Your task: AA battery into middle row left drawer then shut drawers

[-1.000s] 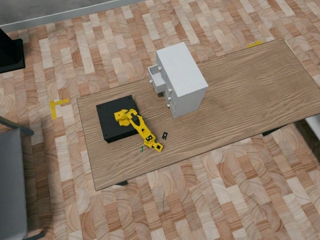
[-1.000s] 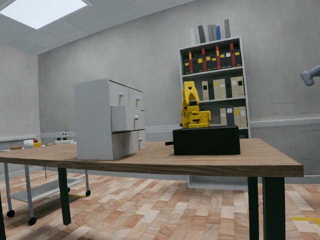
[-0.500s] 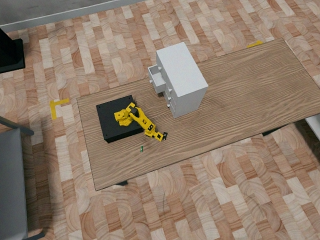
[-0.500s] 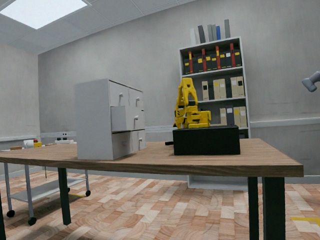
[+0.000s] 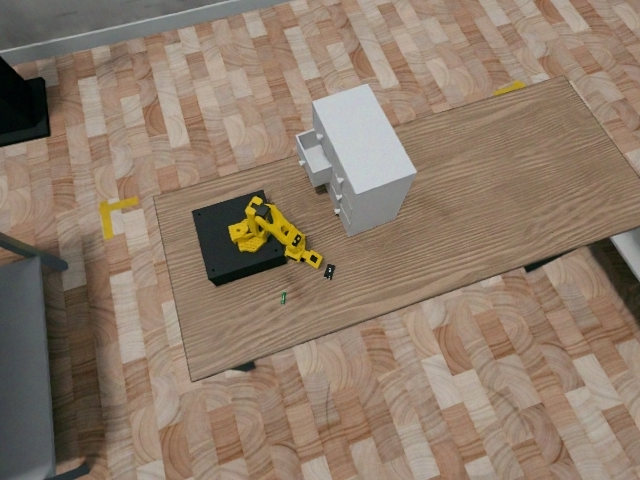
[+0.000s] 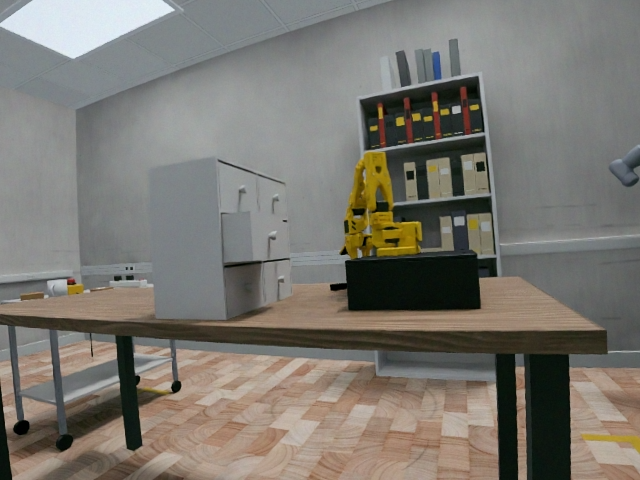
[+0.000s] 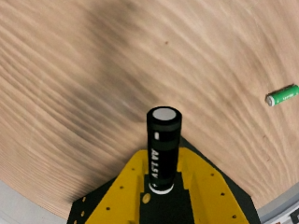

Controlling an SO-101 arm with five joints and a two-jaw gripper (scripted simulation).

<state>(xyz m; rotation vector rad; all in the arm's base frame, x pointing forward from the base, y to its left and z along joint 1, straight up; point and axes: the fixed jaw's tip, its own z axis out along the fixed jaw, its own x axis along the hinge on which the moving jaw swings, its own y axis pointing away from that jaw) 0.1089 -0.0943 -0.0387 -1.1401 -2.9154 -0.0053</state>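
We have the black AA battery (image 7: pixel 163 149) between our jaws, which stand narrow, closed on its sides. The wrist view shows its pale end face and the white "AA 1.5V" lettering along its dark wrapper, with the worktop (image 5: pixel 491 191) (image 6: pixel 547 315) (image 7: pixel 56 61) beyond it. The battery is not in its drawer.

Our yellow arm (image 5: pixel 283 230) (image 6: pixel 378 180) is mounted on a black block (image 5: pixel 203 240) (image 6: pixel 413 283) and reaches out past the block's edge, its far end pointing down in the exterior view. A green battery (image 5: pixel 283 298) (image 7: pixel 283 95) lies on its side on the worktop, well apart from our jaws. We also see a small flat black object with pale marks (image 5: pixel 329 271) on the worktop, near the arm's far end in the top view; we cannot tell exactly what it is.

The white chest of drawers (image 5: pixel 364 139) (image 6: pixel 188 237) stands upright beyond the arm. As we face its drawers, the left drawer of the middle row (image 5: pixel 321 167) (image 6: pixel 236 237) is pulled out, still seated in the chest at its rear, with its open top showing from above. The top row's two drawers and the lower left drawer (image 6: pixel 245 289) look shut.

In the exterior view, a tall bookshelf (image 6: pixel 492 206) filled with binders stands behind the arm, and a wheeled trolley (image 6: pixel 57 382) is near the worktop on the picture's left.

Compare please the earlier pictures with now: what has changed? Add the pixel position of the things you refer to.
The gripper (image 5: pixel 315 259) (image 6: pixel 353 253) (image 7: pixel 163 163) lifted and drew back slightly, the black AA battery (image 7: pixel 163 145) now in its grip. The green battery (image 5: pixel 283 298) (image 7: pixel 284 95) and open drawer (image 5: pixel 321 177) (image 6: pixel 237 237) stayed put.
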